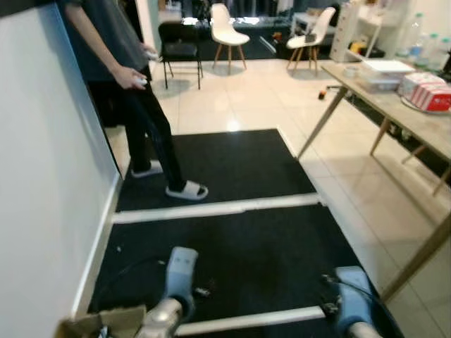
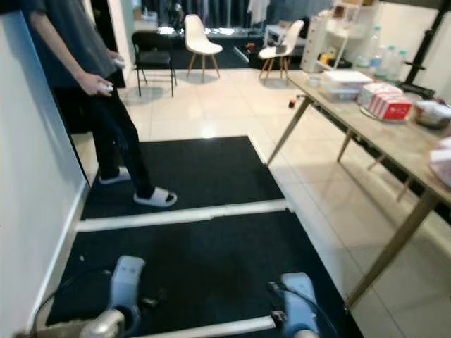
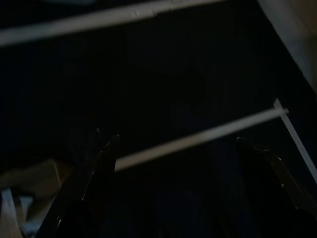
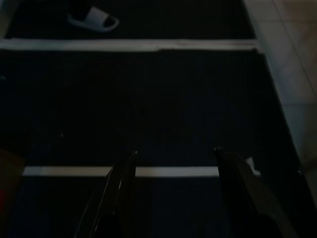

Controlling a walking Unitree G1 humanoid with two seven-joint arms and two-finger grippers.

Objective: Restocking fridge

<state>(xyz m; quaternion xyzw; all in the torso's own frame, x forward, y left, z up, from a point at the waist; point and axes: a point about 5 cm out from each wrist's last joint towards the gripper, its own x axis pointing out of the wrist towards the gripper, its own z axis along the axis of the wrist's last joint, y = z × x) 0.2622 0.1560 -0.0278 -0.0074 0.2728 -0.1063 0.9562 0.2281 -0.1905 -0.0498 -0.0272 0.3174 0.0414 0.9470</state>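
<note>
No fridge anywhere ahead of me, so by my reckoning the restocking has barely begun: nothing carried, nothing shelved, all of it left to do. I'm standing on the black floor mat crossed by white tape strips, white wall close on my left. The likely stock sits well away on my right, on the long pale wooden surface: a red-and-white striped carton, a white lidded tray, a few clear plastic bottles at the far end. Whether those are what goes in the fridge, I can only guess. A person in a grey top and black trousers stands ahead on the mat's far half, in white slippers, something small in each hand. Now my arms: both hang low in front of me, silver forearms pointing down at the mat. Left gripper, jaws spread wide, nothing between them but dark mat and a tape strip, with an open cardboard box with things in it just beside that arm. Right gripper, jaws likewise parted and empty, aimed at the mat. Next, I'd judge, is turning toward that surface to fetch something.
</note>
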